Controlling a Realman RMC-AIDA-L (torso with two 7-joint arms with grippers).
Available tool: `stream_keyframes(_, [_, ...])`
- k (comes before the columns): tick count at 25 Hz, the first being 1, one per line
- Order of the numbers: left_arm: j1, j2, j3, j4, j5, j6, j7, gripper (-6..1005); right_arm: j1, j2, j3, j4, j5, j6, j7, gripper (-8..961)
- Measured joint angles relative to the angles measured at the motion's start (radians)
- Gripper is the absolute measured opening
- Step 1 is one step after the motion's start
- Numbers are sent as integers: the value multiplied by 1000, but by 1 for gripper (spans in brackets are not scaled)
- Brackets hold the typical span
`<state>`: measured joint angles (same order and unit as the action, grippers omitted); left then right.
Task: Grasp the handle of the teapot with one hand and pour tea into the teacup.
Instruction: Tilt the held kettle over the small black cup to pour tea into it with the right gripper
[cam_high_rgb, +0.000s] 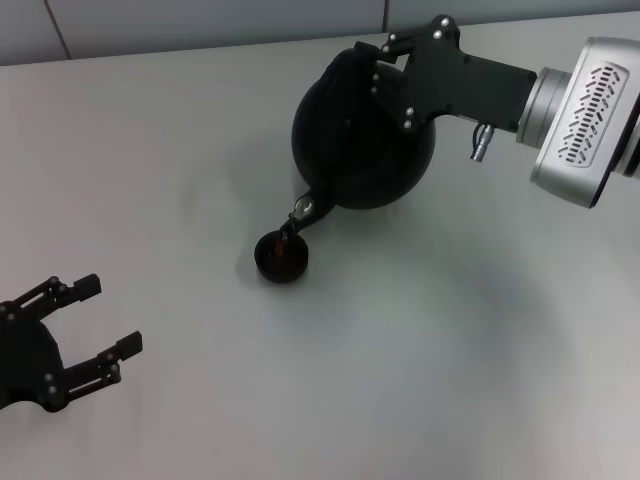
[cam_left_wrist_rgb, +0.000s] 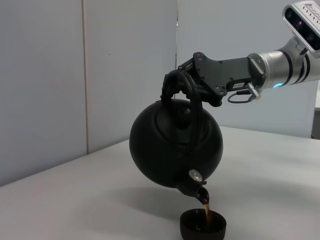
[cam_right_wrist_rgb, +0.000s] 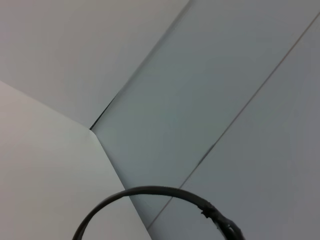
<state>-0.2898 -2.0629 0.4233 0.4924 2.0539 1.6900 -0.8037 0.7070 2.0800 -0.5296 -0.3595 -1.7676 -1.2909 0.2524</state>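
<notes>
The large round matte-black teapot (cam_high_rgb: 360, 135) hangs in the air, tilted spout-down, also in the left wrist view (cam_left_wrist_rgb: 175, 145). My right gripper (cam_high_rgb: 375, 80) is shut on its arched black handle (cam_left_wrist_rgb: 181, 87). A brown stream of tea runs from the spout (cam_left_wrist_rgb: 202, 194) into the small black teacup (cam_high_rgb: 281, 256), which stands on the table directly below and shows in the left wrist view (cam_left_wrist_rgb: 202, 226). My left gripper (cam_high_rgb: 100, 320) is open and empty near the table's front left, well away from the cup.
The white table (cam_high_rgb: 450, 350) meets a pale panelled wall (cam_high_rgb: 200, 25) at the back. The teapot's black handle (cam_right_wrist_rgb: 165, 197) arcs through the right wrist view, which otherwise shows only wall and table.
</notes>
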Motion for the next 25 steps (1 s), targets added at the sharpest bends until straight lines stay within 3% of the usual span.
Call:
stream_keyframes(15, [0,0,-3,0,-6,-1,-9,815,9,3,-4,1,1,4,-33,81])
stream_keyframes(25, [1,0,-3,0,-8,-1,-11,814,-9,3,6,4,2,46,165,80])
